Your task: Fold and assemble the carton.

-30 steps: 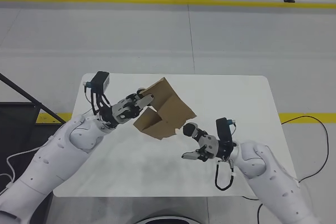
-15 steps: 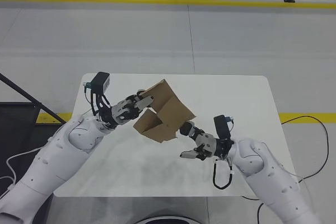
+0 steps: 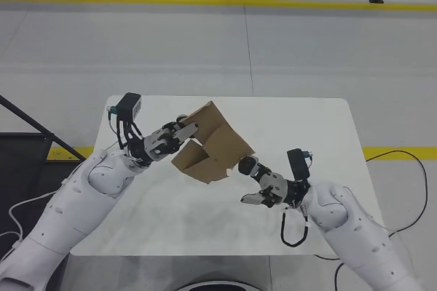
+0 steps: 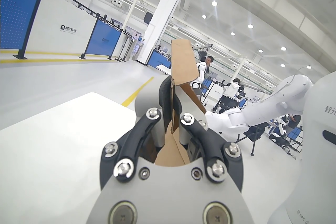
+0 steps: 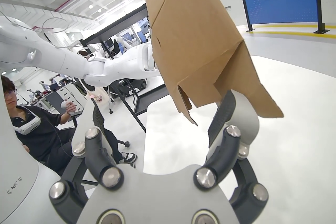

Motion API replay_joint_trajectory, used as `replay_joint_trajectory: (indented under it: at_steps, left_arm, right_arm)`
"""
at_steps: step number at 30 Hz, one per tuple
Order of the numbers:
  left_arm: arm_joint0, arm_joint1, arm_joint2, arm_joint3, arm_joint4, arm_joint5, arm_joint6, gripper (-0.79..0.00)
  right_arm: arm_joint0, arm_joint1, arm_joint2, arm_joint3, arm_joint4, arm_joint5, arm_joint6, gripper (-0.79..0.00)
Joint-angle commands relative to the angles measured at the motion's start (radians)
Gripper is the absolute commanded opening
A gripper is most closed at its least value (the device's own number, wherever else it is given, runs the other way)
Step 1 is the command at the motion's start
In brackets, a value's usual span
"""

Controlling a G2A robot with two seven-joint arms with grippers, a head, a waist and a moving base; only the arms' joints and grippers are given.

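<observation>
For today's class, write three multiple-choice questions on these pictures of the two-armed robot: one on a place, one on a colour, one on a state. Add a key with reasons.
1. Where is the carton relative to the table?
A) lying flat on it
B) held up over it
C) under it

2. What colour is the carton?
A) brown
B) white
C) blue

3. What state is the right end effector in?
A) shut on the carton
B) open
C) shut on nothing

Key:
1 B: the left end effector clamps one edge, and the carton hangs in the air.
2 A: it is plain brown cardboard.
3 B: its fingers stand wide apart beside a flap.
</observation>
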Motion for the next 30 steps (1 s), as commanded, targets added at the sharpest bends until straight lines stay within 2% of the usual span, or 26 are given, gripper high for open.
replay_joint_trajectory:
  at_steps: [1,14,22,30]
  left_arm:
    - [0.005,-0.003,-0.007,-0.003,-0.001,0.0,-0.005,-0.785]
    - [0.027,-0.019,-0.044,-0.017,0.0,0.0,-0.031,-0.785]
    - [0.037,-0.028,-0.066,-0.024,-0.002,0.0,-0.045,-0.785]
    - [0.048,-0.037,-0.084,-0.034,-0.005,0.0,-0.057,-0.785]
  right_arm:
    - [0.008,0.005,-0.02,-0.001,0.041,0.0,0.024,0.0]
    - [0.096,0.02,-0.126,0.021,0.426,0.0,0.275,0.0]
    - [0.107,0.01,-0.108,0.068,0.66,0.0,0.51,0.0]
    - [0.093,-0.02,-0.052,0.109,0.777,0.0,0.684,0.0]
